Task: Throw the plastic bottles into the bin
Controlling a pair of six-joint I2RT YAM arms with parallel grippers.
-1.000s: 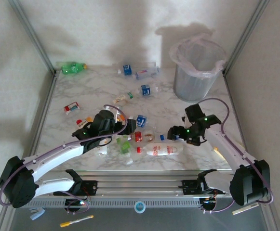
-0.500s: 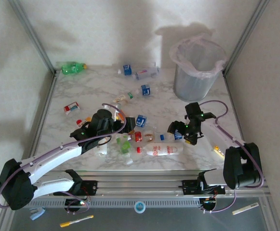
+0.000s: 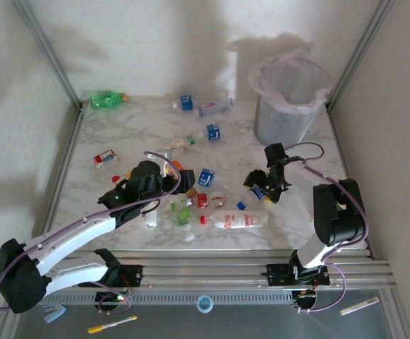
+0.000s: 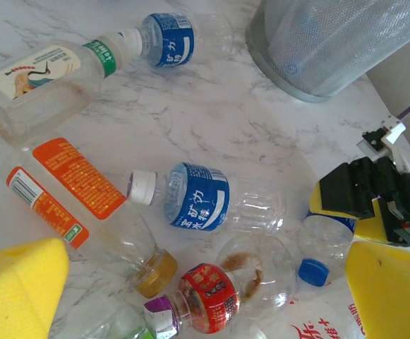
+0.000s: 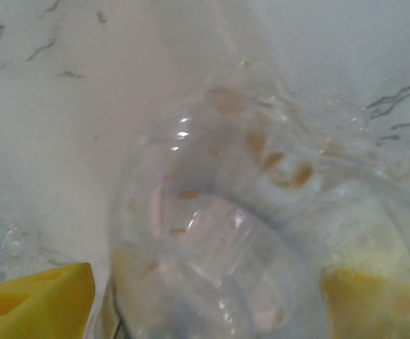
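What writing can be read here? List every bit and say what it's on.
Nothing reads clearly.
Middle blue-label bottle: white Chinese characters, too blurred to quote.
Orange-label bottle: barcode; print too small.
Bird-label bottle: red print too small.
Big white-label bottle: red characters, cut off.

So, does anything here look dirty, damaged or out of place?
Yes, dirt: brown residue shows inside the red-labelled bottle and inside the clear bottle between the fingers of the right gripper. Nothing looks spilled on the table.
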